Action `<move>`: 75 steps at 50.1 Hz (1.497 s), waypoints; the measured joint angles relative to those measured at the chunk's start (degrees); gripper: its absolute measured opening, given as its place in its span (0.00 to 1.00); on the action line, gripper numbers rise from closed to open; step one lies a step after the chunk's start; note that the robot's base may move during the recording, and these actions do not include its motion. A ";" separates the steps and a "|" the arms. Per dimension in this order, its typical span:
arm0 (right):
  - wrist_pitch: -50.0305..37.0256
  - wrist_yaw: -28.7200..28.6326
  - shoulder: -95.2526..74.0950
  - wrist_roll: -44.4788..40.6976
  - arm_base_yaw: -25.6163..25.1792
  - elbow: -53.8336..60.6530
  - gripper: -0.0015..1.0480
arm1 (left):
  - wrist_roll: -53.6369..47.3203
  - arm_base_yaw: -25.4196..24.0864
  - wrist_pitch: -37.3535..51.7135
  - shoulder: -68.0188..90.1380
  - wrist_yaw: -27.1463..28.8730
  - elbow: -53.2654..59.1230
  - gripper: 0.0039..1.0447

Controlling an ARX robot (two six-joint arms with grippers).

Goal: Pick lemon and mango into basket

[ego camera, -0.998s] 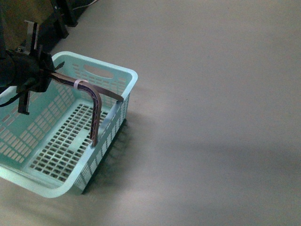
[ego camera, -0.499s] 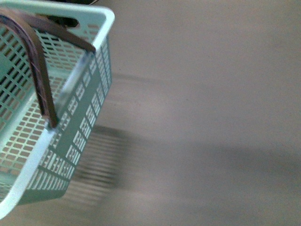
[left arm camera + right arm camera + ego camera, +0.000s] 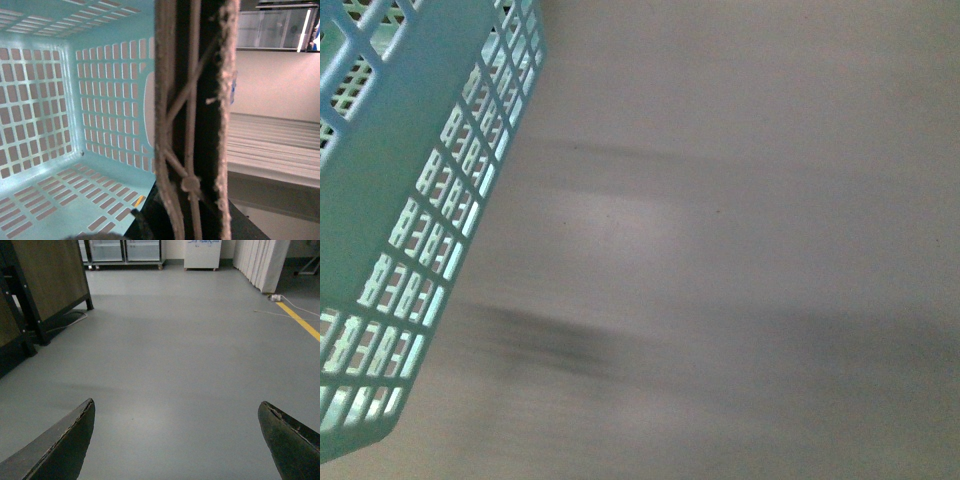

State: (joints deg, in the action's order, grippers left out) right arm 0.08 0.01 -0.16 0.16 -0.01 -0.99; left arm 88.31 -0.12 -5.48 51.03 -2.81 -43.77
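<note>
Against the upper left edge of the front view, the teal plastic basket (image 3: 380, 150) fills the corner, cut off so that only one slotted wall and a rounded bottom corner show. The picture is mostly sharp. Beneath the basket, the grey floor (image 3: 740, 250) carries smeared dark shadows.

From the left wrist camera, the inside of the basket appears: smooth moulded plastic, with rows of small rectangular slots in the walls and longer slots in the bottom. An oval hand hole (image 3: 148, 107) is half hidden behind a dark upright strip (image 3: 200, 125) very near the lens. The strip has pale, frayed edges, and thin cords cross it and meet in a knot. It is the basket's strap handle. The left gripper's fingers cannot be made out, so its state cannot be told.

Seen from its own wrist camera, the right gripper (image 3: 176, 410) has its two dark, curved fingertips (image 3: 75, 440) spread wide apart, with nothing between them but bare floor. Beyond lie a wooden panel (image 3: 50, 275) on a black frame, a yellow floor line (image 3: 305, 322) and a white cable (image 3: 295, 305). No part of the basket appears near this gripper.
</note>
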 joint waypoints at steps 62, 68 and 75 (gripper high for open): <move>0.00 0.00 0.00 0.00 0.00 0.00 0.92 | 0.02 0.02 -0.26 0.13 0.22 -0.20 0.05; 0.00 -0.02 0.00 -0.04 0.00 0.00 0.92 | 0.02 0.02 -0.26 0.13 0.24 -0.20 0.05; 0.00 -0.02 0.00 -0.02 0.00 0.00 0.92 | 0.02 0.02 -0.26 0.13 0.24 -0.20 0.05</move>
State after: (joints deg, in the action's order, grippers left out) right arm 0.08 -0.01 -0.16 0.14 -0.01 -0.99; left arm 88.33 -0.10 -5.74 51.16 -2.57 -43.97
